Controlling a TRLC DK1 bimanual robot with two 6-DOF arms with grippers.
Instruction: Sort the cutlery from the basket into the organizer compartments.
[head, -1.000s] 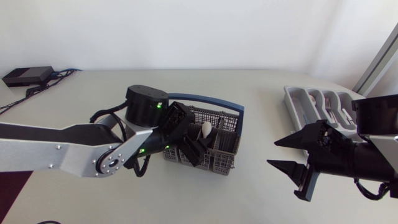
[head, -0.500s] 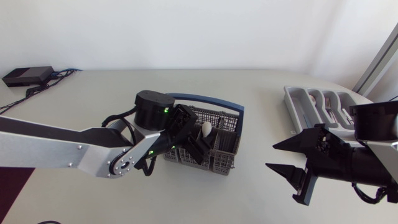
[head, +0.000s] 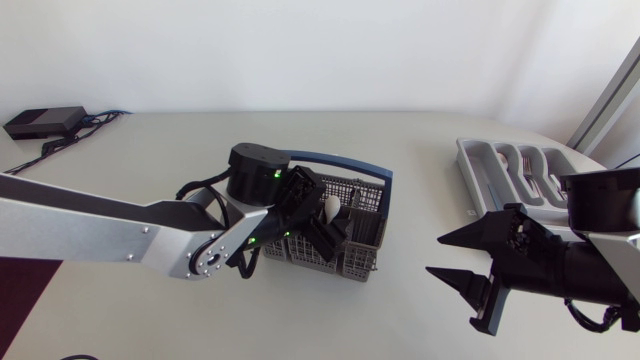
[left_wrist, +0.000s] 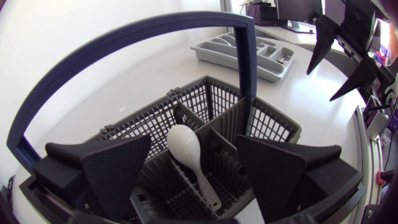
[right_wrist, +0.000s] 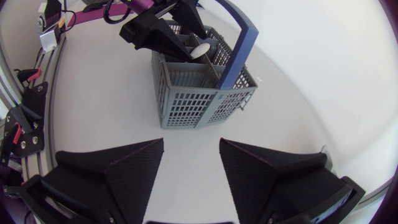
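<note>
A grey mesh cutlery basket (head: 366, 262) with a blue handle (head: 340, 159) stands at the table's middle. A white spoon (head: 330, 207) stands in it, bowl up. My left gripper (head: 330, 228) hangs open just above the basket. In the left wrist view the spoon (left_wrist: 185, 145) rises between the spread fingers (left_wrist: 118, 172) without touching them. The grey organizer (head: 478, 172) lies at the right, with some metal cutlery in its compartments. My right gripper (head: 436, 252) is open and empty, low over the table between basket and organizer. From the right wrist view the basket (right_wrist: 193, 102) is ahead.
A black box (head: 42, 122) with cables sits at the far left corner. Bare tabletop lies between the basket and the organizer (left_wrist: 247, 53), and in front of the basket. My right gripper (left_wrist: 341, 51) shows to the right of the organizer in the left wrist view.
My left arm has slid rightward, bringing its open gripper further over the basket and around the spoon. The right arm has drifted slightly lower.
</note>
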